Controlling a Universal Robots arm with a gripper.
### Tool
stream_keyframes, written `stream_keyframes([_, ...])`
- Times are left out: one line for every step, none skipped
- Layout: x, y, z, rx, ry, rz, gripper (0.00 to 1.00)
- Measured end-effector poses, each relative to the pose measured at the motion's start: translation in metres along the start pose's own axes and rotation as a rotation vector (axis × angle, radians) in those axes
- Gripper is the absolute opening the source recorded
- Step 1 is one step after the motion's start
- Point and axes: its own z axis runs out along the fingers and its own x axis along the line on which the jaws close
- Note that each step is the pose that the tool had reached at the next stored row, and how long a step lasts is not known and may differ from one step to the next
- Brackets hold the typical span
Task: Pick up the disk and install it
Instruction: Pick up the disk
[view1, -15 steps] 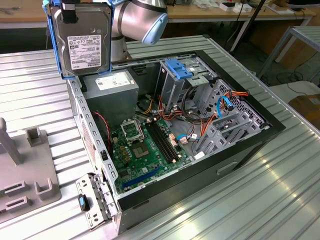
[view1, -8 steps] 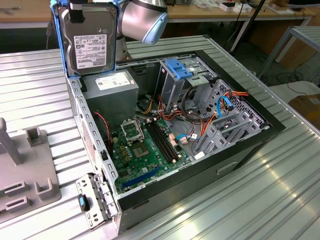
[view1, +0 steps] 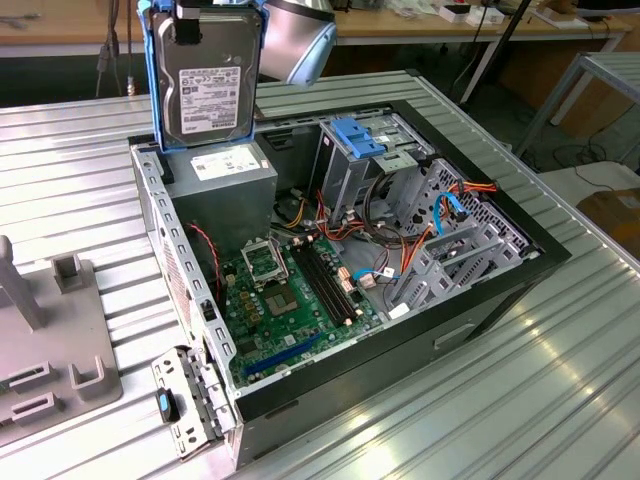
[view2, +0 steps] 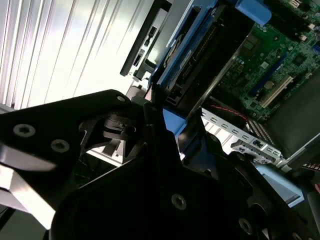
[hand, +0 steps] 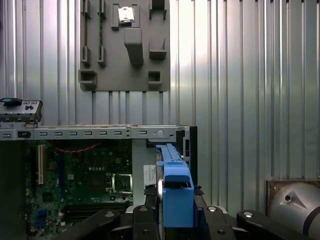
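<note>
Disk position: the disk (view1: 205, 88) hangs upright in the air above the far corner of the computer case (view1: 480, 315), directly over the power-supply box (view1: 235, 175), clear of every part.
Pincer state: the pincer (view1: 190, 28) is clamped on the disk's upper end, across the blue rail frame (view1: 152, 90).
Stiffness: judged rigid; the metal body should not flex.
Weight: judged dense for its size.
Surface: smooth faces, likely slippery; the plastic frame offers the better hold.
Fragility: judged shock-sensitive; avoid knocks against the case.
Hold points: frame edges, not the labelled face.
Case contents: motherboard (view1: 290, 300), power-supply box, metal cage (view1: 350, 175) with blue latch (view1: 358, 135), loose cables (view1: 410, 240).
Cage interior: occupancy cannot be told.
Worktop: the worktop (view1: 560, 400) carries the case.
</note>
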Motion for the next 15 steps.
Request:
stream_keyframes([0.0000, -0.0005, 0.0000, 0.0000, 0.0000, 0.000, 0.36])
stream_keyframes([0.0000, -0.0005, 0.0001, 0.0002, -0.0002, 0.000, 0.36])
stream_keyframes([0.0000, -0.0006, 0.0000, 0.0000, -0.0001, 0.000, 0.36])
stream_keyframes([0.0000, -0.0007, 0.0000, 0.0000, -0.0001, 0.000, 0.36])
stream_keyframes([0.0000, -0.0007, 0.0000, 0.0001, -0.0001, 0.000, 0.36])
stream_keyframes([0.0000, -0.0007, 0.0000, 0.0001, -0.0001, 0.000, 0.36])
stream_keyframes([0.0000, -0.0007, 0.0000, 0.0001, -0.0001, 0.000, 0.36])
stream_keyframes([0.0000, -0.0007, 0.0000, 0.0000, 0.0000, 0.000, 0.36])
stream_keyframes([0.0000, -0.0007, 0.0000, 0.0001, -0.0001, 0.000, 0.36])
stream_keyframes([0.0000, -0.0008, 0.0000, 0.0000, -0.0001, 0.000, 0.36])
stream_keyframes([0.0000, -0.0008, 0.0001, 0.0001, -0.0001, 0.000, 0.36])
stream_keyframes([0.0000, -0.0008, 0.0001, 0.0001, -0.0001, 0.000, 0.36])
stream_keyframes([0.0000, -0.0008, 0.0000, 0.0001, -0.0001, 0.000, 0.36])
stream_keyframes([0.0000, -0.0008, 0.0000, 0.0001, -0.0001, 0.000, 0.36])
stream_keyframes([0.0000, -0.0008, 0.0000, 0.0001, -0.0001, 0.000, 0.36])
